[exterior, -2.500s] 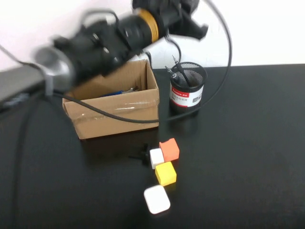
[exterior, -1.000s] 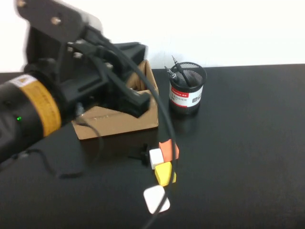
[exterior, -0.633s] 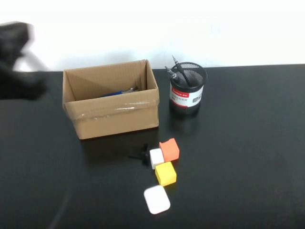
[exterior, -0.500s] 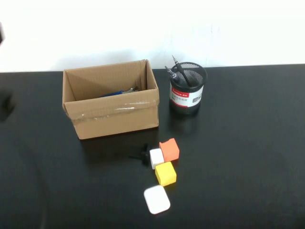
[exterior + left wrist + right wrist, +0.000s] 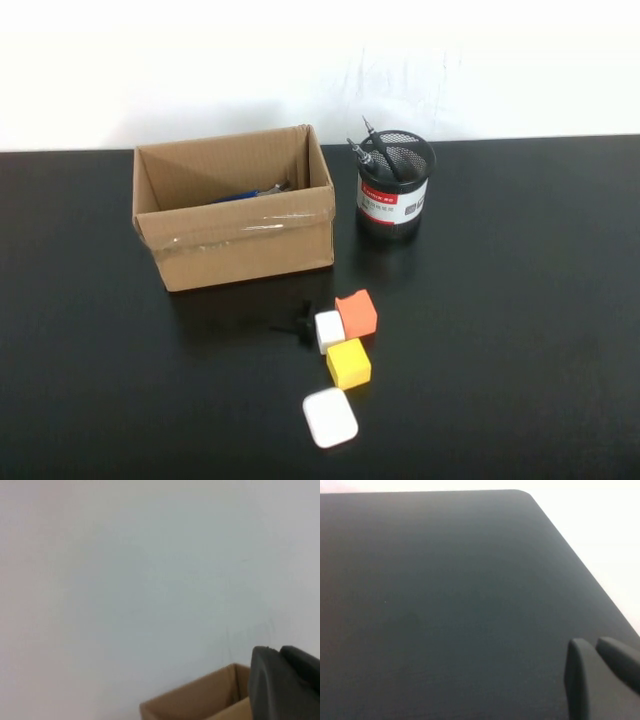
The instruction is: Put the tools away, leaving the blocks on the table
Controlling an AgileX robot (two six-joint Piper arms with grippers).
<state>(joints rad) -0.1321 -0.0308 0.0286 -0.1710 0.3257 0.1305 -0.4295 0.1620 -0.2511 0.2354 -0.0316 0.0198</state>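
Neither arm shows over the table from above. The left gripper [image 5: 287, 680] appears only at the edge of its own wrist view, its fingers pressed together on nothing, raised and facing the white wall [image 5: 125, 580] with a corner of the cardboard box [image 5: 200, 700] below it. The right gripper [image 5: 600, 675] is likewise pressed together and holds nothing, hanging over a bare stretch of the black table [image 5: 430, 605] near one rounded corner.

Nearest on the table [image 5: 520, 330] lies a flat white case [image 5: 330, 417] with rounded corners. Just beyond it sit the 3 blocks in a tight cluster: the yellow block [image 5: 348, 363], then the smaller white block [image 5: 329, 331] and the orange block [image 5: 356, 313] side by side, each close against its neighbour. A tiny black object [image 5: 297, 325] lies against the white block on its left side.

Farther back stands the open cardboard box [image 5: 235, 225], with a blue handle [image 5: 240, 196] and some metal showing inside; what else it holds I cannot tell. To the right of the box is a black mesh cup [image 5: 395, 186] with a red and white label, and 2 slim black sticks [image 5: 372, 150] with metal tips lean out of it. Behind everything runs the white wall [image 5: 320, 60].

A second ago the left arm filled the left half of the overhead view, right in front of the box; it has since swung out of sight. The box, cup, blocks and case have not moved.
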